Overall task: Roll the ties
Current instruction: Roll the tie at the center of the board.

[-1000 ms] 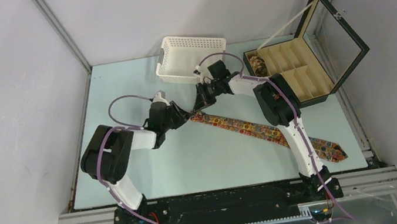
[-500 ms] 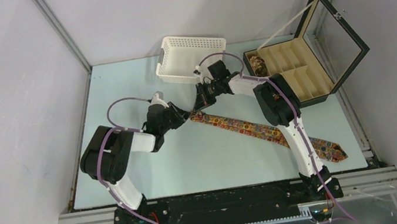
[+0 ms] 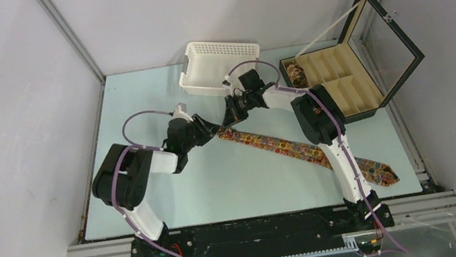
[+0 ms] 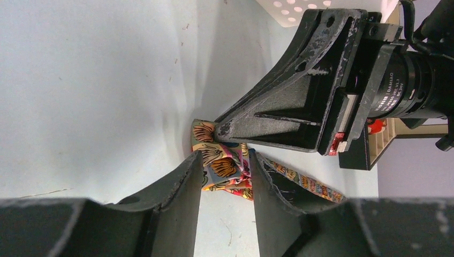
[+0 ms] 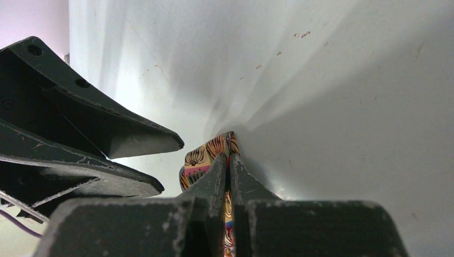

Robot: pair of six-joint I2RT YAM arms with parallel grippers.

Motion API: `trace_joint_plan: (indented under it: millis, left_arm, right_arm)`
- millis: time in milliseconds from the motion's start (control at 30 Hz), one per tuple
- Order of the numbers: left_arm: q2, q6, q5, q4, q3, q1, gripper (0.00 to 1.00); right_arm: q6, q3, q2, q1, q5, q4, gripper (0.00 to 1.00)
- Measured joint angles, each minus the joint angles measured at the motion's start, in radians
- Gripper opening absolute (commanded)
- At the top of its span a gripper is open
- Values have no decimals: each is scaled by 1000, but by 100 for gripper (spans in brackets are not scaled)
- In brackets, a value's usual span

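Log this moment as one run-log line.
right tool: shut on tie end | left tool: open, straddling tie fold | tie: mostly flat on table

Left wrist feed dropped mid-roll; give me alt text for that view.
The left gripper straddles the folded end of the tie on the table. The right gripper pinches that fold from the far side; a white basket shows above.

Tie (image 3: 275, 143) partly under right arm (image 3: 346, 158) (midsection hidden), bundle (image 3: 297, 76) in box (image 3: 349, 93) indistinct
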Motion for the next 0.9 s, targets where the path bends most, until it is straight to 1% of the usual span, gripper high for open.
trace_joint_plan:
  millis: [267,433,567,800,900]
  left_arm:
    - [41,-2,25,5,4,0,44]
    - [58,-3,26,-1,16,0,40]
    - [61,-3,26,-1,18,0,33]
    - [61,-5,27,-2,23,0,16]
    - [61,-5,28,-1,24,0,13]
  right_arm:
    - [-3,0,0,0,6,-1,3]
    - [-3,0,0,2,6,-1,3]
    - [-3,0,0,2,6,-2,3]
    - [-4,0,0,2,10,-1,4]
    - [-4,0,-1,2,14,-2,4]
